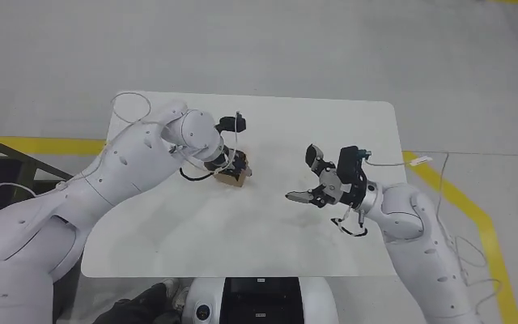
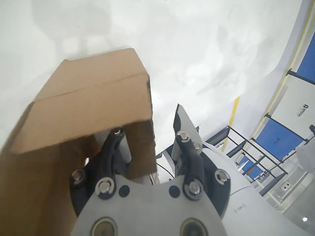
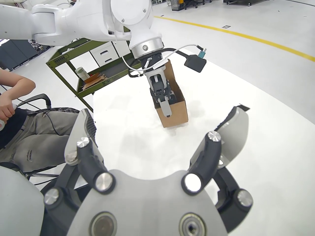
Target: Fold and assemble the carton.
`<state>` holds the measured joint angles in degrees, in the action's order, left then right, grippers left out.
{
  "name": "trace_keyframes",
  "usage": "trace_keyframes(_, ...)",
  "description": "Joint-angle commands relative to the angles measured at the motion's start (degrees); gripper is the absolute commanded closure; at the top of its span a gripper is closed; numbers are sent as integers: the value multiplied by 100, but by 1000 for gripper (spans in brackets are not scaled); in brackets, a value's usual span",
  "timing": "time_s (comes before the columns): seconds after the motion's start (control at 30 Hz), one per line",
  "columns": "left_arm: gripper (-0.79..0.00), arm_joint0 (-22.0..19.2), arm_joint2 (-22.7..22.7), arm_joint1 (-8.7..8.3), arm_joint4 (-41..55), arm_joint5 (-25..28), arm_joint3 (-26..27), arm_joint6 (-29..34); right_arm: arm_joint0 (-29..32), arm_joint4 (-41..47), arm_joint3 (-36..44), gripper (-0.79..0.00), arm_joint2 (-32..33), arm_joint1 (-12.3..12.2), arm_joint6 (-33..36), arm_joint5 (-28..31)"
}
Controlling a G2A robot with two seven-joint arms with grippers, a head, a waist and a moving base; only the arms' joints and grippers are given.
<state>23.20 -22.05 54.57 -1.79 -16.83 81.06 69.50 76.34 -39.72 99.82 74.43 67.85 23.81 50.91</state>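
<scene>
A white table (image 1: 267,235) with rounded corners, seen from above. Two white robot arms come in over it from the left and right sides.

The left arm (image 1: 137,162) bends across the table's left half and ends at a small brown cardboard carton (image 1: 232,180). The carton stands on the tabletop a little left of centre, with its open top facing up and one flap standing above the rim. The left gripper (image 3: 167,104) points down into that open top, at the wall facing the right arm. It is not clamped on the wall but only set around it, its fingers opening.

The right arm (image 1: 413,219) lies over the table's right half. The right gripper (image 1: 301,173) hangs above bare tabletop, well apart from the carton and aimed toward it. Its two fingers (image 3: 83,126) are spread wide with nothing between them.
</scene>
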Motion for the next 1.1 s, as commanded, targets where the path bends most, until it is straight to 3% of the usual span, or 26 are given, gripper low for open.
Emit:
trace_keyframes(0.0,-785,22,-103,42,274,165,32,-106,17,15,9,-785,13,-13,-23,13)
trace_keyframes(0.23,-785,189,-624,33,1036,601,95,-464,54,45,54,-785,22,-59,-80,52)
trace_keyframes(0.57,-785,876,-1946,-317,2451,1413,221,-613,-16,159,31,-785,-104,-105,-102,158)
trace_keyframes(0.8,-785,1616,-3060,-548,3242,2835,106,-1214,-148,255,-120,-785,-252,-127,-79,231)
trace_keyframes(1.07,-785,2209,-3974,-758,2460,4116,-235,-1869,-445,337,-398,-785,-582,-121,46,199)
